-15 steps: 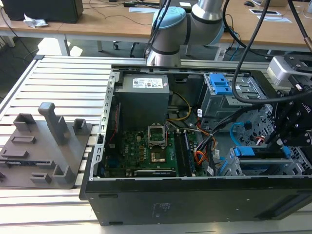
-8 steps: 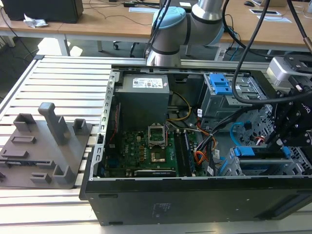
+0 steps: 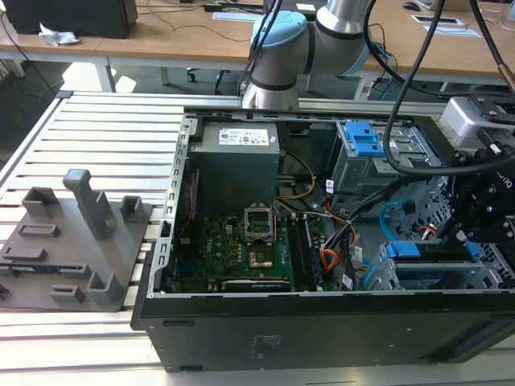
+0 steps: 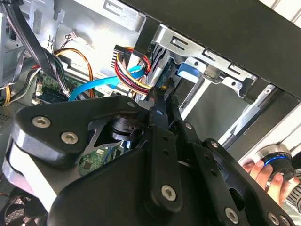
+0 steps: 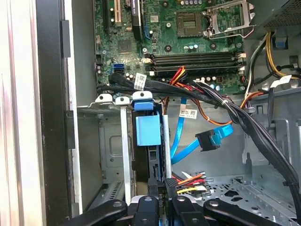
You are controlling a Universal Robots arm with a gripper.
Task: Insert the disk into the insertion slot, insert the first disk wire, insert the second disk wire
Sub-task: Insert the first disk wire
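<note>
In the exterior view we see the disk [image 3: 418, 251] seated in the insertion slot [image 3: 402, 279], in the second wrist view the tool [image 4: 160, 101] clamping the red-and-yellow wire [image 4: 134, 75], in the first wrist view that wire [image 5: 189, 181] beside the disk [image 5: 148, 132].

My table [image 3: 113, 137] was of metal slats; on it stood the open computer case [image 3: 322, 338] and a grey stand [image 3: 80, 249].
</note>
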